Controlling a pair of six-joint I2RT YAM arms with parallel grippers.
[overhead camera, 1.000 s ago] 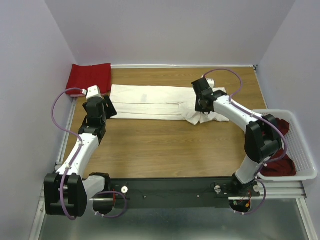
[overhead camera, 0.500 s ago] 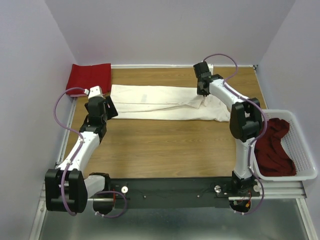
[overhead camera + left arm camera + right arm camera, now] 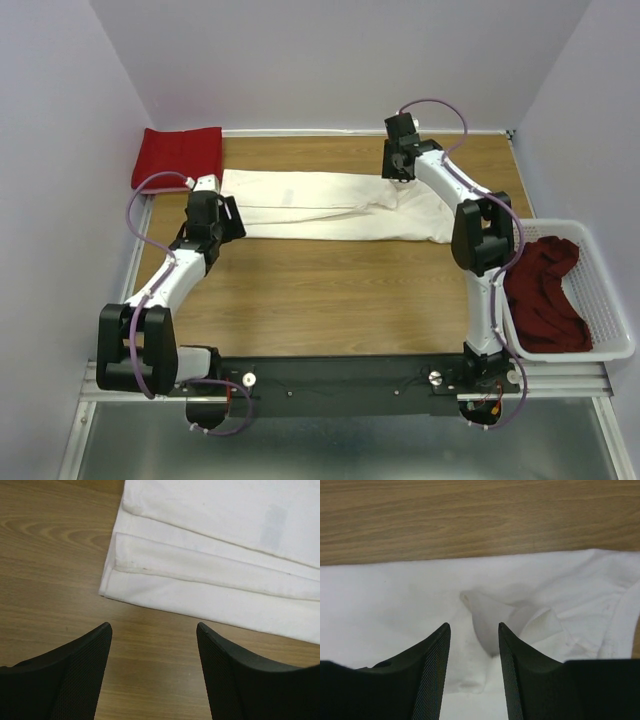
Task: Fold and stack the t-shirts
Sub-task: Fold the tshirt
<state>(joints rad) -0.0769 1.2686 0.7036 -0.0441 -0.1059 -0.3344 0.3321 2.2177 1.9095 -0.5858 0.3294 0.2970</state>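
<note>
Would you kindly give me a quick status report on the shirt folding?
Left gripper open, empty. Right gripper open over long cream-white cotton t-shirt, partly folded. Nothing blocking.

Wooden tabletop (image 3: 330, 290), grain running left to right, bordered at its far edge by a thin white strip (image 3: 330, 132). White plastic lattice basket (image 3: 608, 305) at the right side, toward the near corner. Pale lilac walls (plain, unmarked) enclose the back (image 3: 340, 60), left (image 3: 50, 150) and right (image 3: 590, 110). Aluminium rail (image 3: 128, 290) along the left edge; grey metal sheet (image 3: 350, 450) below the near edge.
</note>
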